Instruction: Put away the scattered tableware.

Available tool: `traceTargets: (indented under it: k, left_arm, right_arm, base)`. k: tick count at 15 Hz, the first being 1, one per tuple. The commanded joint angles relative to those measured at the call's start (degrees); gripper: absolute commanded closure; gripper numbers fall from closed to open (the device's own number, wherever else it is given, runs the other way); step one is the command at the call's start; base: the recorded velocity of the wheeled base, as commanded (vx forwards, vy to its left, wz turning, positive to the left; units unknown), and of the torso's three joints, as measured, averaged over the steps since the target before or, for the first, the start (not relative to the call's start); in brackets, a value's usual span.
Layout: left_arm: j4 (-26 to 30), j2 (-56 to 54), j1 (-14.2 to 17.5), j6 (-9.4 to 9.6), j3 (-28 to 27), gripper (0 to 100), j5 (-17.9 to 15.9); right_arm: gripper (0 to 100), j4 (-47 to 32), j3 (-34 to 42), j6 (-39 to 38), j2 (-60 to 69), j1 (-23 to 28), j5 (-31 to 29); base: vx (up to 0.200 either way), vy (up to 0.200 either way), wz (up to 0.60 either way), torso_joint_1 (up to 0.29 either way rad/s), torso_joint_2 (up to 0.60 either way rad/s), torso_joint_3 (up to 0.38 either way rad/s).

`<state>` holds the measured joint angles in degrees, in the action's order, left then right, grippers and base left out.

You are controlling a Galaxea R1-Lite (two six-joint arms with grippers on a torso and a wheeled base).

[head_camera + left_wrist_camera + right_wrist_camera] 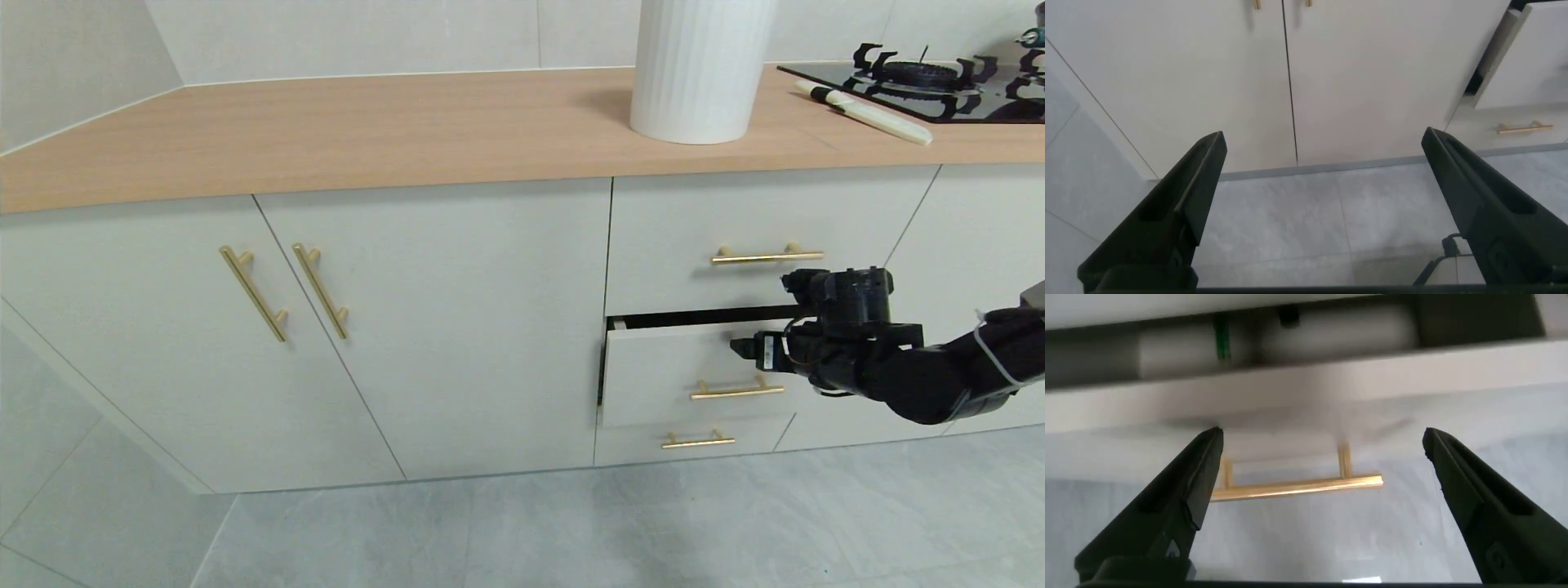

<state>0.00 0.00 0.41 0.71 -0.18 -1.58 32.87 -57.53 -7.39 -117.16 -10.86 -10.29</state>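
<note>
A cream-coloured knife (pixel 865 112) lies on the wooden counter (pixel 367 131) next to the hob. Below it, the middle drawer (pixel 678 367) stands pulled out a little, with a dark gap above its front. My right gripper (pixel 763 314) is open just in front of that drawer, above its brass handle (pixel 736 391). In the right wrist view the handle (pixel 1298 486) lies between the spread fingers of the right gripper (pixel 1321 441), not touched. A pale rounded thing (pixel 1274 335) shows inside the drawer gap. My left gripper (pixel 1323 143) is open and holds nothing, low over the floor facing the cabinet doors.
A tall white ribbed container (pixel 698 69) stands on the counter left of the knife. A black gas hob (pixel 922 82) is at the far right. Two cabinet doors with brass handles (pixel 286 290) are on the left. Further drawers sit above (pixel 767 256) and below (pixel 698 441).
</note>
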Motion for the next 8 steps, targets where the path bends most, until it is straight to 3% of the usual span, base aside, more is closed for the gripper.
traceTargets:
  k: [1, 8]
  left_arm:
    - [0.00, 0.09, 0.02, 0.00, 0.01, 0, 0.00]
    - [0.00, 0.09, 0.02, 0.00, 0.01, 0, 0.00]
  right_arm:
    - [0, 8.79, 2.77, 0.27, -2.72, -0.21, 0.01]
    - [0, 15.83, 1.98, 0.27, -6.23, -0.39, -1.14]
  base:
    - [0.000, 0.000, 0.00, 0.000, 0.00, 0.000]
    - [0.000, 0.000, 0.00, 0.000, 0.00, 0.000]
